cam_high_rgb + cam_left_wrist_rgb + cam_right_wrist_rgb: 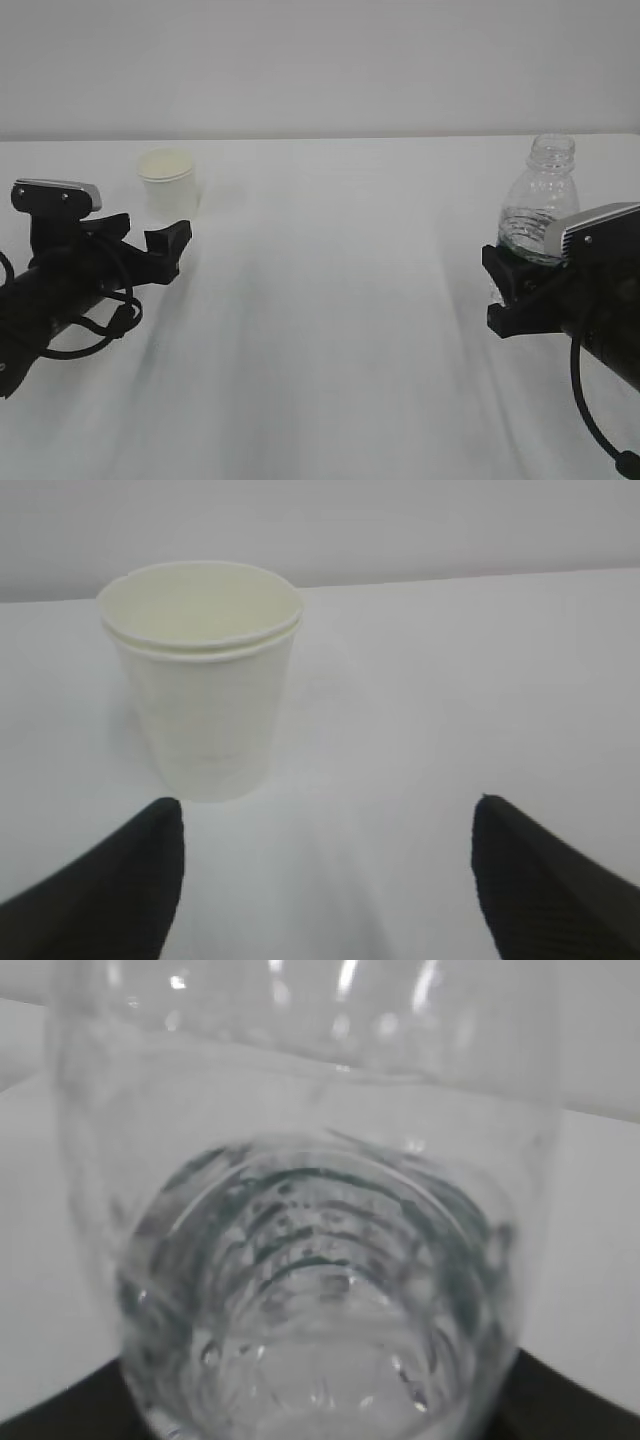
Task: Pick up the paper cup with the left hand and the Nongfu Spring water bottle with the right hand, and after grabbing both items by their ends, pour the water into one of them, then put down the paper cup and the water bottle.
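Standing upright on the white table (330,330), the paper cup (169,186) sits on the left side toward the back, with the left gripper (150,240) just in front of it — jaws spread wide, nothing between them. From the left wrist view the cup (205,680) looks like it has a doubled rim (could be two cups nested, hard to say), and the two black fingertips (110,890) sit low in the corners, clear of it. Over on the right, the right gripper (520,290) is clamped around the lower part of the Nongfu Spring water bottle (538,205) — upright, no cap. The right wrist view is basically all bottle (320,1290), ribbed and clear, with droplets inside.
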`<state>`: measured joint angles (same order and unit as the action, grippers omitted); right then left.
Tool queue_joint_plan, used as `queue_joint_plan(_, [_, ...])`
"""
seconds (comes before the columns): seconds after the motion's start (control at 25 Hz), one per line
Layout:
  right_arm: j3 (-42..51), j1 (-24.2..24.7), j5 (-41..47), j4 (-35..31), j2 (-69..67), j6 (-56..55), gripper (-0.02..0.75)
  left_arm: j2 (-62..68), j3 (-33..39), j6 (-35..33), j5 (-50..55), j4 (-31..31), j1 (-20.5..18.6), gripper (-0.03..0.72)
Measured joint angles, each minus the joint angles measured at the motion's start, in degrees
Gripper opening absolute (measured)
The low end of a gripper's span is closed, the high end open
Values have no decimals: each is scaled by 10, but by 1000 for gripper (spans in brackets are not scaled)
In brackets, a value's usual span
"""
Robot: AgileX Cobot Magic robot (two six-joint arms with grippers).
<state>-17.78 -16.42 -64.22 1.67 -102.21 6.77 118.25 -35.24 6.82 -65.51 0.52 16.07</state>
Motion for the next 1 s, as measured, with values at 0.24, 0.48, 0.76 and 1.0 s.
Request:
queue_joint_plan(0.24, [0, 0, 0, 1, 0, 0, 386, 56, -48, -11, 0, -13, 0, 662])
queue_joint_plan(0.48, [0, 0, 0, 1, 0, 0, 386, 102, -97, -11, 0, -26, 0, 662])
queue_joint_plan(0.76, [0, 0, 0, 1, 0, 0, 386, 125, -132, -13, 0, -41, -17, 659])
queue_joint_plan(1.0, [0, 0, 0, 1, 0, 0, 386, 151, -176, -14, 0, -16, -48, 659])
